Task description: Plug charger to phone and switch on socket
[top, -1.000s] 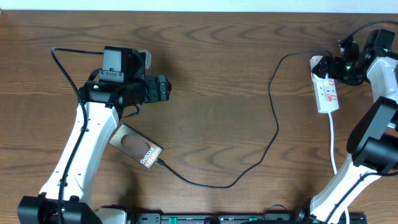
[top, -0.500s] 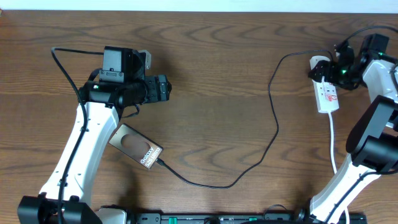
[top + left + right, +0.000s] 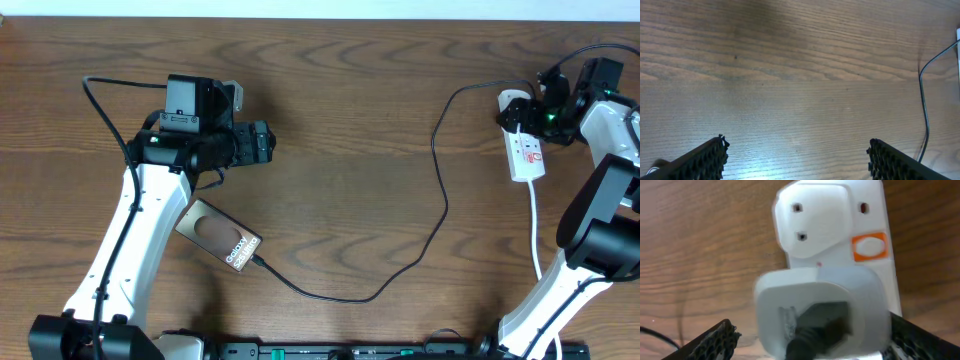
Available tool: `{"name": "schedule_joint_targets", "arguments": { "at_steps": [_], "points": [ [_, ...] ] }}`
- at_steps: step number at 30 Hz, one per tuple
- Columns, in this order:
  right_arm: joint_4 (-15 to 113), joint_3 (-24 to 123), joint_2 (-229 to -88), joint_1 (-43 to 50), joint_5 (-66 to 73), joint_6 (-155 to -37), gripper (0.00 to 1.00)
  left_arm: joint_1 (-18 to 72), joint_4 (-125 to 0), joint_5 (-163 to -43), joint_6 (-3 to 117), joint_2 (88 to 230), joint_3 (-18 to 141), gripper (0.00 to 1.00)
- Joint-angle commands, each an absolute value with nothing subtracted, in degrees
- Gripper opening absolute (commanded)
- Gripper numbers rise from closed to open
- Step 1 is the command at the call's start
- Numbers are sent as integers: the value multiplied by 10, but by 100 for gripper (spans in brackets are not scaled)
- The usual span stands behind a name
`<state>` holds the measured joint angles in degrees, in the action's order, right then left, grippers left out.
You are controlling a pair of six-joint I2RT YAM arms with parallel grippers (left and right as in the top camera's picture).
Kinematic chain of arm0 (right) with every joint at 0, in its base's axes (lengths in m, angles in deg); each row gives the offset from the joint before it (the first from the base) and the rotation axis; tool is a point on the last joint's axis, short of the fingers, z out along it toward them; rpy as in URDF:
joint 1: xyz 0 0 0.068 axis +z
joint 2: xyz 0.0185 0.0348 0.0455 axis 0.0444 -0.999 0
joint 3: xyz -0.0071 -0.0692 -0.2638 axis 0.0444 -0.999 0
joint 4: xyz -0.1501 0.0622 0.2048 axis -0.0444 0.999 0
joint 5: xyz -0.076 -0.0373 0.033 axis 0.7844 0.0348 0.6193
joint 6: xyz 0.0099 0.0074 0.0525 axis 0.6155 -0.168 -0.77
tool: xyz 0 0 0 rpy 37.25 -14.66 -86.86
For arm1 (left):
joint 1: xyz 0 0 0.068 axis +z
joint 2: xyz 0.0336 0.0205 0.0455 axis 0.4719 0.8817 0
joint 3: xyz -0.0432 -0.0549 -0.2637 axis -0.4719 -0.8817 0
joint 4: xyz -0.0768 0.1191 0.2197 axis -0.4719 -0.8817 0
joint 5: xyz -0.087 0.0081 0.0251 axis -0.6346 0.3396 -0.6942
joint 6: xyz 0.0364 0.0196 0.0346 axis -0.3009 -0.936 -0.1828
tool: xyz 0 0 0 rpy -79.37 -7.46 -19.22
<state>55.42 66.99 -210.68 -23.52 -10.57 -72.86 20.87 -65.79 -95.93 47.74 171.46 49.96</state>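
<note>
The right hand [image 3: 817, 342] is released, its fingers [image 3: 715, 340] spread either side of the white plug [image 3: 820, 305] seated in the socket [image 3: 527, 150]. An orange switch [image 3: 870, 246] sits just ahead of them. The charger [image 3: 443, 200] trails across the bench [image 3: 360, 90] to the phone [image 3: 215, 234], behind the released left hand [image 3: 262, 142].

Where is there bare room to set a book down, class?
The widest bare stretch of table lies between the left pincer and the charger cable, beyond the phone. Crowded: the socket end, at the right pincer.
</note>
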Motion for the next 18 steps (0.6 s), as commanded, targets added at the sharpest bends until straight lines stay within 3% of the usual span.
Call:
{"name": "schedule_joint_targets", "arguments": {
  "at_steps": [1, 18],
  "points": [
    [582, 638, -2131, -219, -163, -754, 86, 207, -659, -954, 468, 1714, 511, 89],
    [586, 659, -2129, -227, -144, -751, 86, 207, -659, -954, 468, 1714, 511, 89]
  ]
}}
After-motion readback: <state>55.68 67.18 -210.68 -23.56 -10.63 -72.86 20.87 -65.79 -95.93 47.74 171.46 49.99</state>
